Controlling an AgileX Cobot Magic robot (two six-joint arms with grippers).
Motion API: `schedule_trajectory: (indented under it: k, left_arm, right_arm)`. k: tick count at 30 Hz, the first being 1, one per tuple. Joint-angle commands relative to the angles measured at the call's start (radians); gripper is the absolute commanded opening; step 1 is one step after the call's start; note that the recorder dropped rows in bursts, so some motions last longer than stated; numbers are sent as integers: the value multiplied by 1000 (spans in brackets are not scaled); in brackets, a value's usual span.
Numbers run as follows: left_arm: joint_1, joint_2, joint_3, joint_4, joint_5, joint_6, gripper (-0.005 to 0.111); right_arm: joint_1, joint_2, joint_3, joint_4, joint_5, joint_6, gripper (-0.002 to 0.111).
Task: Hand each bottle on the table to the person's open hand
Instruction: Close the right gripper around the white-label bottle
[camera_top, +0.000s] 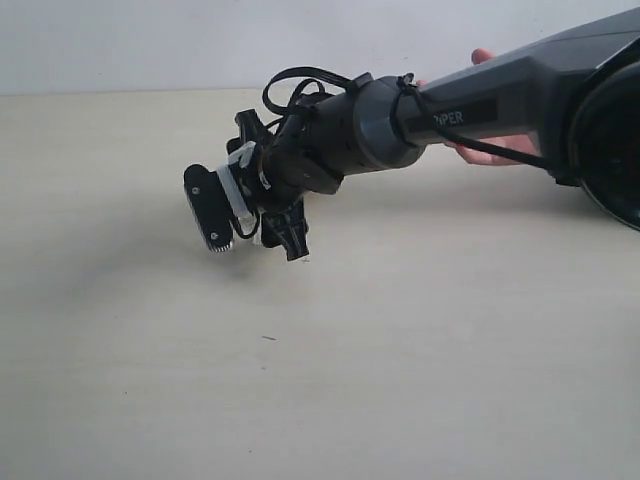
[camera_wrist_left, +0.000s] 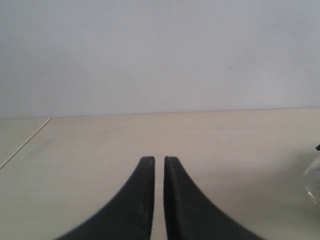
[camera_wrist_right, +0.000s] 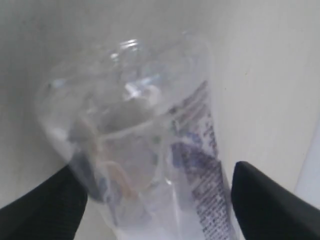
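White-label bottle (camera_wrist_right: 150, 150) sits inside right end effector (camera_top: 252, 225), long axis along its fingers, clamping cannot be told; open hand (camera_top: 495, 152) lies upper right.

A plain white wall (camera_top: 150, 40) rises behind the pale beige surface (camera_top: 420, 390). The light is soft and even, casting faint blurred shadows there.

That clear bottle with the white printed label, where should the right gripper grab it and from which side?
Grip the clear bottle across its labelled body, where the sides run straighter, not the rounded far end. Come along its length, as the right gripper is, one finger each side.
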Motion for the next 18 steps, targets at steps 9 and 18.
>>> schedule_trajectory:
  k: [9, 18]
  left_arm:
    - [3, -6, 4, -3, -10, 0, 10]
    - [3, -6, 4, -3, -10, 0, 10]
  right_arm:
    - [2, -3, -6, -20, -9, 5, 11]
    - [14, -62, -6, -38, 26, 5, 0]
